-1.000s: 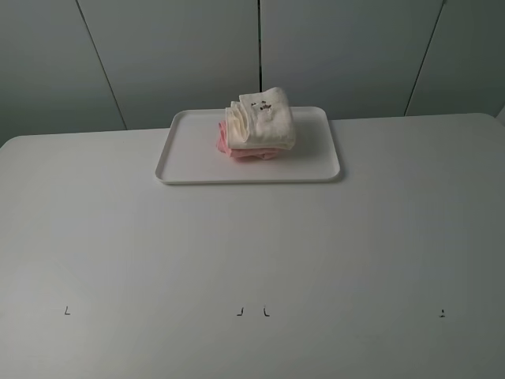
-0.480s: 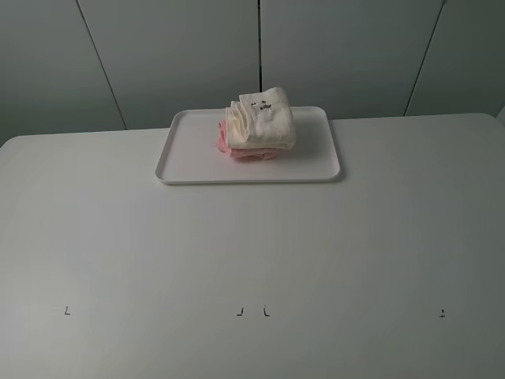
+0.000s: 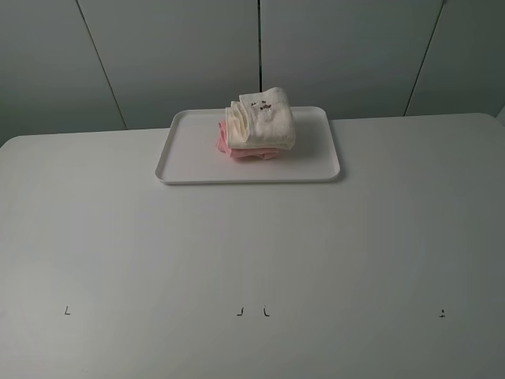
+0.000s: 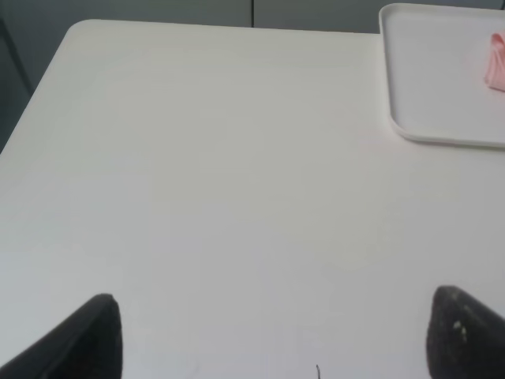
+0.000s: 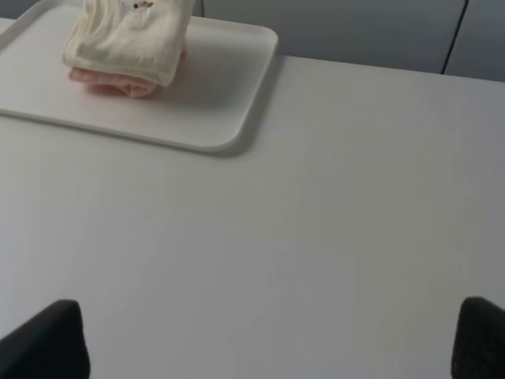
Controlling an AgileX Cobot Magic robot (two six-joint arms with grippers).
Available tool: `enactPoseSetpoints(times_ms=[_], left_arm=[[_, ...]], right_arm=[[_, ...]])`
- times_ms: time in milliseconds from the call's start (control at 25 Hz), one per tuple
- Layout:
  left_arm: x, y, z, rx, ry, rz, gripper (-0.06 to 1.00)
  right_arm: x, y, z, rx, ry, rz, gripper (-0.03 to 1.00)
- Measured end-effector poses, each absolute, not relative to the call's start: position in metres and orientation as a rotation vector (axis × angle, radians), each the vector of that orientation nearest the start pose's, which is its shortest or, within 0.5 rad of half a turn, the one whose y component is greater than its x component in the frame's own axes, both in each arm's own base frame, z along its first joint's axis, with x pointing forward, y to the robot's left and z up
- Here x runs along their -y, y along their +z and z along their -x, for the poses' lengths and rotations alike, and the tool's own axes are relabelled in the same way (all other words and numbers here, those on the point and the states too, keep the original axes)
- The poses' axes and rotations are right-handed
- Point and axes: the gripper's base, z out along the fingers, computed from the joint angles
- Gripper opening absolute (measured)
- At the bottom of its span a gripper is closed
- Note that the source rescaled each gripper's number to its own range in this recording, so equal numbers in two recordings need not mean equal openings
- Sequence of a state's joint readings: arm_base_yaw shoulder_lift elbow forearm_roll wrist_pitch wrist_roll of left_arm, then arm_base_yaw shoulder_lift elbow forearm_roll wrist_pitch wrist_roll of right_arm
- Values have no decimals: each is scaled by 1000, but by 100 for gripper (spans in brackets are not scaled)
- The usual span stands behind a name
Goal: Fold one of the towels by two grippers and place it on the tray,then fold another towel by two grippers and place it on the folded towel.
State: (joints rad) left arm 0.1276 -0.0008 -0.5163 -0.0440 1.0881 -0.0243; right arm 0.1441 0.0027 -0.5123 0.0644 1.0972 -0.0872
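Folded cream-white towel (image 3: 262, 118) stacked on folded pink towel (image 3: 226, 139), on white tray (image 3: 319, 162) by bench (image 3: 252, 253) far edge.
Left hand (image 4: 272, 335) and right hand (image 5: 272, 339) both spread wide, empty, well apart from tray.

White tray (image 3: 197, 158) sits at the far side of the table (image 3: 252, 260), with the folded cream-white towel (image 3: 263, 118) stacked on the folded pink towel (image 3: 229, 142). Both neatly inside the rim.

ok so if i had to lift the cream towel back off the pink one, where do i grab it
Probably the cream-white towel by its rounded folded edge, at the front-right as the high camera shows it, coming from above the white tray. That edge bulges clear of the pink towel below, so an end effector could pinch it alone; the layered left edges may separate.
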Motion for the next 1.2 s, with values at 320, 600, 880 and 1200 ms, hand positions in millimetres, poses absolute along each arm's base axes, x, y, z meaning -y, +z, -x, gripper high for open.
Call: enactPoseSetpoints(times_ms=[320,600,880,1200], left_arm=[[5,280,8,-2047,19,165,99],[4,280,7,-2045,44,194,99],[4,280,8,-2045,46,194,99],[3,280,8,-2048,66,168,99]], right_arm=[[-4,278,8,-2056,108,239,100],[-4,278,8,-2055,108,239,100],[-4,278,8,-2055,108,239,100],[-4,278,9,-2054,108,239,100]])
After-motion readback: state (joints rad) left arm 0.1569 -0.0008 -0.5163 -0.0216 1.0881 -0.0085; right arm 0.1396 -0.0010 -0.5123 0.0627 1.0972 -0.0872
